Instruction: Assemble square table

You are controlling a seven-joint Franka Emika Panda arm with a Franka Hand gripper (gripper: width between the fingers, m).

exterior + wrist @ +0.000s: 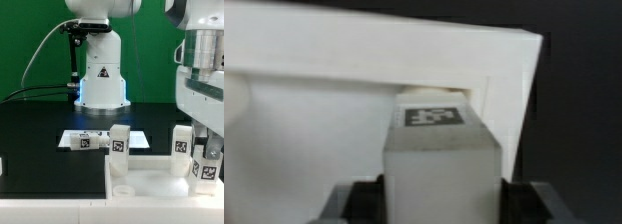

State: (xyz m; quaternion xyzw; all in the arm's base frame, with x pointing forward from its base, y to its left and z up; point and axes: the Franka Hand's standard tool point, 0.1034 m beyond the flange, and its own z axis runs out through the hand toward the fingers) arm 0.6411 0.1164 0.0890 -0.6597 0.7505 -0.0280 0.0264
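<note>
The gripper point(445, 190) is closed on a short white leg point(445, 150), its dark fingers point(367, 200) pressed to both flanks, as the wrist view shows. The leg's tagged end points out toward the edge of the large white square top point(349, 45) that lies beyond it. In the exterior view the arm comes down at the exterior view's right, and the gripper point(207, 158) holds that leg point(205, 168) upright over the top's right-hand side point(150, 180). Just beside it, slightly farther off, stands a second leg point(182, 141). A third leg point(119, 143) stands at the top's far edge, by the left corner. Beyond them the marker board point(100, 139) lies flat on the black table point(30, 130), in front of the white robot base point(103, 75).

The step in hand appears to be seating this leg in a corner hole. To do it well, the leg should likely be kept plumb, centred over the hole before descending, and turned without slackening the grip. The hole itself is hidden here. The neighbouring leg stands near enough that a sideways drift could knock it.
</note>
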